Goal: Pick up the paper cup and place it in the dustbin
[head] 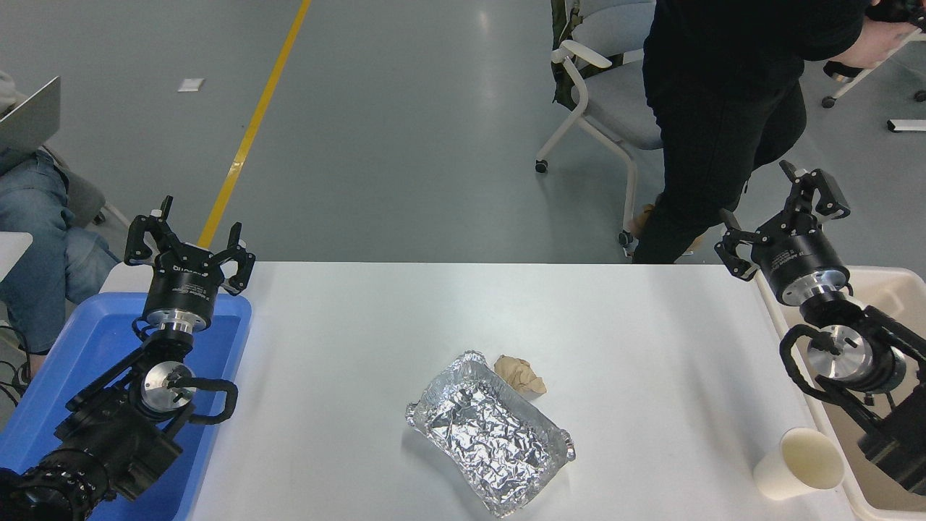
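Raised at the far right, my right gripper [781, 217] hung open over the dustbin [886, 286]. The paper cup [799, 463] stood upright at the counter's [651, 340] near right corner, just beside that dustbin. My left gripper [189, 242], also open, sat parked at the left.

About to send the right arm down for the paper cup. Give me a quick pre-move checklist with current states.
1. Right hand open and empty: ok.
2. Paper cup upright, near the table's right edge, unobstructed: ok.
3. Dustbin beside the cup, right arm over it; the visible part looks empty: ok.
4. Foil tray and crumpled paper ball away from the cup: ok.
5. Person standing close behind the right hand: not ok.
6. Left hand parked over the blue bin: ok.
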You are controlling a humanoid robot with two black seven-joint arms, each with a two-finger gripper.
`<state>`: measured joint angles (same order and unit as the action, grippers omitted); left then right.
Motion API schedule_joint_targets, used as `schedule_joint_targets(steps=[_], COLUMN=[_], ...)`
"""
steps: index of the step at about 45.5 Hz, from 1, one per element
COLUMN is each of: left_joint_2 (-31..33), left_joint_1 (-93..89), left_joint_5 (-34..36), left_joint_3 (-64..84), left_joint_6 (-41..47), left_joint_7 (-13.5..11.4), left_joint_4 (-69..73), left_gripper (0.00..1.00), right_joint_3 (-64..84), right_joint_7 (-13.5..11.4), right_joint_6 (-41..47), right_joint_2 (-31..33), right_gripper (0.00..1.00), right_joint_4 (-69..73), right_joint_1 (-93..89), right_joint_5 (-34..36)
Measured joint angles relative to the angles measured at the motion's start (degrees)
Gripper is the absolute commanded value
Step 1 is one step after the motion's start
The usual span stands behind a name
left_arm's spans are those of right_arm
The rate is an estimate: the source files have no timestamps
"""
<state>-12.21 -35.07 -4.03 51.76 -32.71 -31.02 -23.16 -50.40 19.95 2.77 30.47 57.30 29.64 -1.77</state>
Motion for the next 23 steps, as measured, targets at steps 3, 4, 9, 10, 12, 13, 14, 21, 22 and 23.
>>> schedule_joint_targets(steps=[3,4,9,10,12,13,14,21,22,23], left_joint_2=[0.0,0.0,0.0,0.0,0.0,0.0,0.0,0.0,0.0,0.0], left_joint_1=[0.0,0.0,0.0,0.0,0.0,0.0,0.0,0.0,0.0,0.0], left_joint_5=[0.0,0.0,0.0,0.0,0.0,0.0,0.0,0.0,0.0,0.0], left_joint_3=[0.0,0.0,0.0,0.0,0.0,0.0,0.0,0.0,0.0,0.0], left_joint_6=[0.0,0.0,0.0,0.0,0.0,0.0,0.0,0.0,0.0,0.0], left_joint_7=[0.0,0.0,0.0,0.0,0.0,0.0,0.0,0.0,0.0,0.0], left_joint_4=[0.0,0.0,0.0,0.0,0.0,0.0,0.0,0.0,0.0,0.0], left_gripper=[0.99,0.99,0.99,0.99,0.99,0.99,0.99,0.99,0.99,0.99], right_joint_3=[2.0,3.1,7.4,8.5,11.2,12.4,14.3,27.6,29.6,32.7], right_joint_7=[0.0,0.0,-0.1,-0.1,-0.2,-0.3,-0.3,-0.9,-1.1,-1.4], right_joint_6=[0.1,0.1,0.2,0.2,0.2,0.2,0.2,0.3,0.3,0.3], right_joint_2=[0.2,0.3,1.4,1.7,2.6,3.0,3.6,6.0,6.2,6.3], right_gripper=[1.00,1.00,1.00,1.00,1.00,1.00,1.00,1.00,1.00,1.00], right_joint_4=[-0.8,-1.2,-2.8,-3.1,-3.6,-3.8,-4.1,-6.0,-6.3,-6.7], right_joint_1=[1.3,2.0,5.1,5.9,7.8,8.6,9.9,18.5,19.8,21.8], right_joint_5=[0.1,0.1,0.2,0.2,0.3,0.3,0.3,0.8,1.0,1.6])
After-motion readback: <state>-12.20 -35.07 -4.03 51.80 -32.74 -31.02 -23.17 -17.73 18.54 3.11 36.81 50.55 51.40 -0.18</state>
